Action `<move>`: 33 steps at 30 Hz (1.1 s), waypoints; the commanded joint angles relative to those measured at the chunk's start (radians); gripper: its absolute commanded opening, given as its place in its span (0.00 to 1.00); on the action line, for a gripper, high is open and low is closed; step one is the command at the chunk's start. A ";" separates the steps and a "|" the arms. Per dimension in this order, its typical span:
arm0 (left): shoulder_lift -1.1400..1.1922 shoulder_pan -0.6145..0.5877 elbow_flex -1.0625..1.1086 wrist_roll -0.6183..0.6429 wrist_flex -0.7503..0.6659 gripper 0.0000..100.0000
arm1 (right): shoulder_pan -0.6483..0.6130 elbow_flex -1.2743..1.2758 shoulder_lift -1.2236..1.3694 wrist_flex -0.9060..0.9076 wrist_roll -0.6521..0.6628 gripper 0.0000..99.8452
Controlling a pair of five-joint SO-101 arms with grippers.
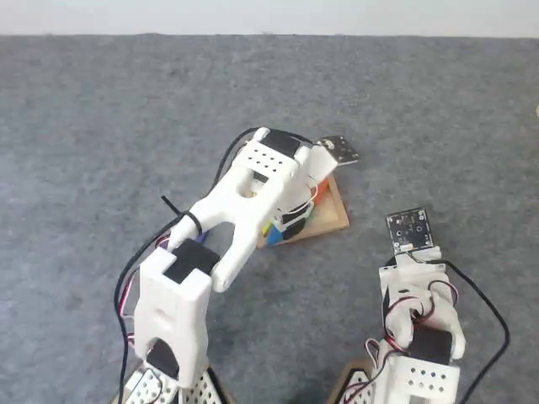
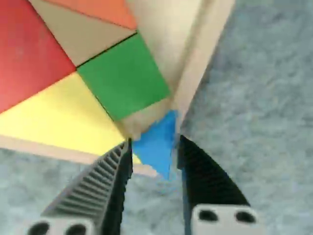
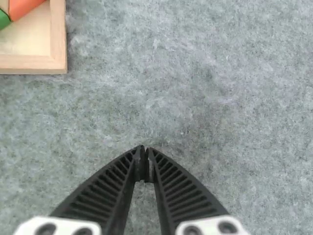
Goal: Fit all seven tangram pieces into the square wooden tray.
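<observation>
The square wooden tray (image 1: 335,215) lies mid-table, mostly covered by my left arm. Inside the tray (image 2: 201,58) lie a red piece (image 2: 27,54), a yellow piece (image 2: 63,115), a green piece (image 2: 124,78), a tan piece (image 2: 80,36) and an orange piece (image 2: 100,10). My left gripper (image 2: 155,142) is shut on a blue piece (image 2: 159,142), held tilted over the tray's corner against the rim. My right gripper (image 3: 145,149) is shut with nothing in it, low over the grey carpet, apart from the tray's corner (image 3: 34,62).
Grey carpet (image 1: 101,135) covers the table all round the tray. My right arm (image 1: 417,290) stands at the near right, its wrist camera board (image 1: 408,229) pointing away from the base. A black cable (image 1: 173,210) loops beside the left arm.
</observation>
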 commanded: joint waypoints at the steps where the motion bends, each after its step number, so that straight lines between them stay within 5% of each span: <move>1: -0.014 0.000 -0.013 -0.002 -0.015 0.17 | 0.013 -0.015 -0.013 -0.019 0.005 0.01; 15: -0.028 -0.068 -0.018 -0.023 0.015 0.16 | 0.013 -0.015 -0.013 -0.022 0.005 0.01; 24: -0.276 -0.084 0.117 -0.054 0.063 0.16 | 0.012 -0.014 -0.013 -0.024 0.006 0.01; 29: -0.480 -0.112 0.544 -0.064 -0.230 0.16 | 0.007 -0.014 -0.013 -0.025 0.006 0.01; 33: -0.520 -0.112 0.630 -0.057 -0.324 0.16 | 0.007 -0.012 -0.013 -0.025 0.006 0.01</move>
